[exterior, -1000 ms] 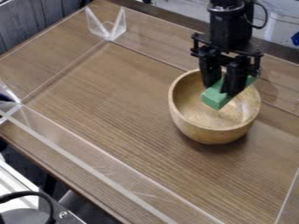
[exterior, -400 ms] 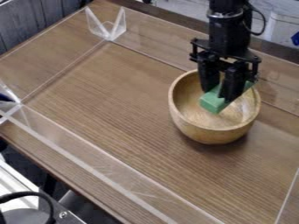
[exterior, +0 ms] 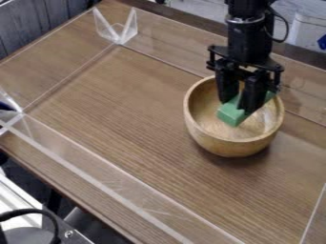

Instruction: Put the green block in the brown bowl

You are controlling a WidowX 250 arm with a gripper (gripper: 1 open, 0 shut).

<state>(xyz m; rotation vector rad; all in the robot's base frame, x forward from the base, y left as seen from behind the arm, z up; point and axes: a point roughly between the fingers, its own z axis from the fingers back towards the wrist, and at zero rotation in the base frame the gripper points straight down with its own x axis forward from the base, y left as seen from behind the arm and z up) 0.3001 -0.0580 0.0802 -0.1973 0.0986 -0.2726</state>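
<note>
brown wooden table (exterior: pixel 121 105), round light-brown bowl (exterior: pixel 204 138) resting on it, clear plastic panels (exterior: pixel 91 170) along its edges

A black gripper (exterior: pixel 246 88) grasps a green block (exterior: pixel 234 114) over a brown bowl (exterior: pixel 234 134). Clear panels line the wooden table (exterior: pixel 109 95).

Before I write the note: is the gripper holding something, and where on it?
Yes: the green block, gripped around its middle, with its lower end sticking out.

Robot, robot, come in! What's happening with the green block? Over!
End effector gripping green block. Block at brown bowl's opening, not let go. Nothing seen blocking the way. Over.
</note>
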